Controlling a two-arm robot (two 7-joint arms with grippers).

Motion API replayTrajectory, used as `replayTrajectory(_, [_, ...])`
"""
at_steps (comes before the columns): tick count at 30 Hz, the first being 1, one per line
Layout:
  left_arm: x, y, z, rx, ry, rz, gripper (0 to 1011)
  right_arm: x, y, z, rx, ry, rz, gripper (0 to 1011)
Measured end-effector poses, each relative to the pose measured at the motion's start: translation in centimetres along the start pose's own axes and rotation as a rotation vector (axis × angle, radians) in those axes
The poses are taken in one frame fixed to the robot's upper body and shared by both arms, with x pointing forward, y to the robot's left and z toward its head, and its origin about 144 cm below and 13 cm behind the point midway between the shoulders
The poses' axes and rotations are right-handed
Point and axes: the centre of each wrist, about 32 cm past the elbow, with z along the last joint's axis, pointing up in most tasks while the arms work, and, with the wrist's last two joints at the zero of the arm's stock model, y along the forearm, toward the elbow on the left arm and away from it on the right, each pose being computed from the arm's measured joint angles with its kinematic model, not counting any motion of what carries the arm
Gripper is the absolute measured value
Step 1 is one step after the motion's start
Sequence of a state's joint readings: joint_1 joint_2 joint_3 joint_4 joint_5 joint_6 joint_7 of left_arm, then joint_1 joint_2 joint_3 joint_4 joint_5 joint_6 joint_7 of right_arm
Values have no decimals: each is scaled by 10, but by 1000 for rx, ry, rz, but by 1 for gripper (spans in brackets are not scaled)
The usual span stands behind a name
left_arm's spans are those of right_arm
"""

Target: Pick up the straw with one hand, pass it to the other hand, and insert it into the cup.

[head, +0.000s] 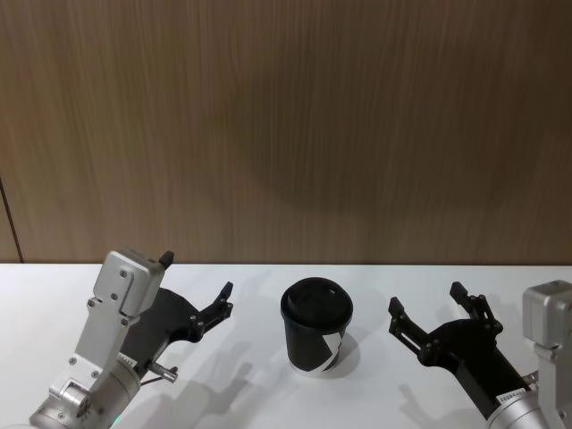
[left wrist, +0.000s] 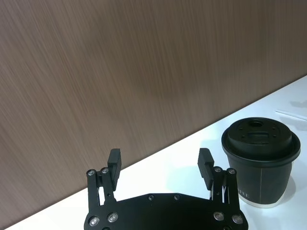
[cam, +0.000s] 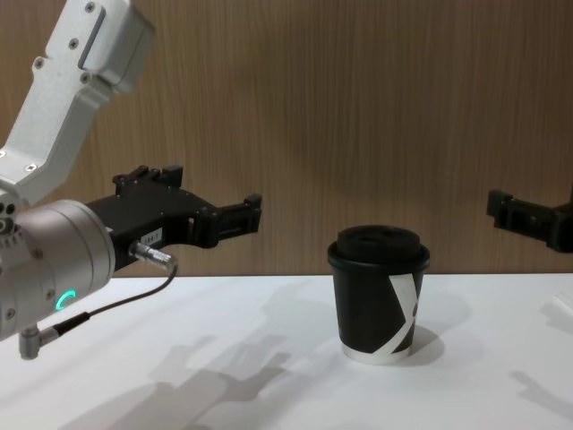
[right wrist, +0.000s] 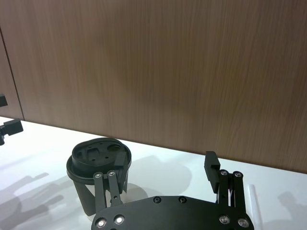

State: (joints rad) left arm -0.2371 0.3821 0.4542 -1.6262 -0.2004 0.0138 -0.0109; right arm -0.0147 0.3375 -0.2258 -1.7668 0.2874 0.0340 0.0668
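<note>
White table (head: 54,295), flat matte top, back edge running straight along a wood-panel wall (head: 286,125). Cup (head: 316,325) stands upright on it, roughly mid-table (lid on, pale base rim sitting flat on the surface). Straw (right wrist: 253,203) lies flat on the top on the cup's right side, apart from it, not touching. The left wrist view catches it as a thin white line past the cup. Soft grey shadows fall on the top on both sides of the cup.
</note>
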Motion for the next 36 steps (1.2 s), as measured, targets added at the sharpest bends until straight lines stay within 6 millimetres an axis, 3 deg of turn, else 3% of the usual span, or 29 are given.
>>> replayTrajectory(36, [0,0,0,0,0,0,1003,3,-1,0,-3,-7,-3,1001])
